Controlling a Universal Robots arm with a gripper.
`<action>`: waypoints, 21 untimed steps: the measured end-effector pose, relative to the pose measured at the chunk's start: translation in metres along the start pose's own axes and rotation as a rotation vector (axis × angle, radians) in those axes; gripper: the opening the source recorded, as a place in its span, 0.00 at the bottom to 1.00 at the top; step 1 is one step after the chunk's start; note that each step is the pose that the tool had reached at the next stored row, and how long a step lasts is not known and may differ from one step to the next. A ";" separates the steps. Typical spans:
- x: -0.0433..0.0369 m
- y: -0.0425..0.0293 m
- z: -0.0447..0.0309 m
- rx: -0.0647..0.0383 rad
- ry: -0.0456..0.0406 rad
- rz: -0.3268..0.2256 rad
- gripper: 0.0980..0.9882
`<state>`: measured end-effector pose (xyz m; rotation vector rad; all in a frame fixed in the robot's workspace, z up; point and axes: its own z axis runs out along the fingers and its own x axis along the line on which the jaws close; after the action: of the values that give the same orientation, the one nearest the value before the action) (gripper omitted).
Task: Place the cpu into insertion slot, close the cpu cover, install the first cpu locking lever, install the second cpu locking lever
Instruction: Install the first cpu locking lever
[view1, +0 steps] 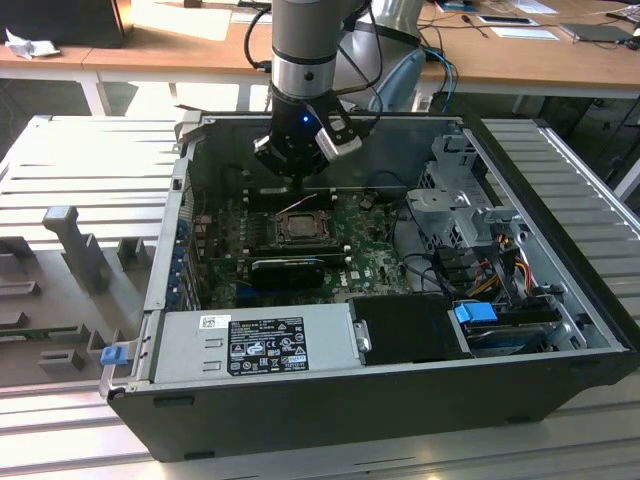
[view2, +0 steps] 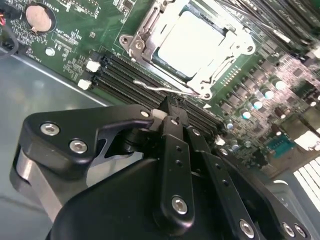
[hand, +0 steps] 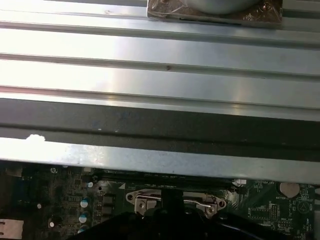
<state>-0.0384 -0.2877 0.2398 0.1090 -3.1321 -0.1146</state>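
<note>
Arm hangs vertical; end effector (view2: 169, 106), fingers together, tips beside a thin wire lever (view2: 156, 88) near the smooth silver cpu (view2: 192, 42).

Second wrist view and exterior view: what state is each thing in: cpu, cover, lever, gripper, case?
cpu: seated flat, pale top up.
cpu cover: down, framing the cpu.
wire lever: sticking up at an angle; not latched.
gripper: low over the board, close to the wire lever.
computer case: on its side, open.
</note>
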 end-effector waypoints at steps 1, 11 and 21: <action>-0.0012 -0.0003 0.0038 0.000 -0.0001 0.000 0.01; -0.0086 -0.0027 0.0121 -0.044 -0.0016 -0.016 0.01; -0.0219 -0.0047 0.0262 -0.044 -0.0015 -0.016 0.01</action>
<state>-0.0165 -0.2889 0.2132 0.1344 -3.1285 -0.1832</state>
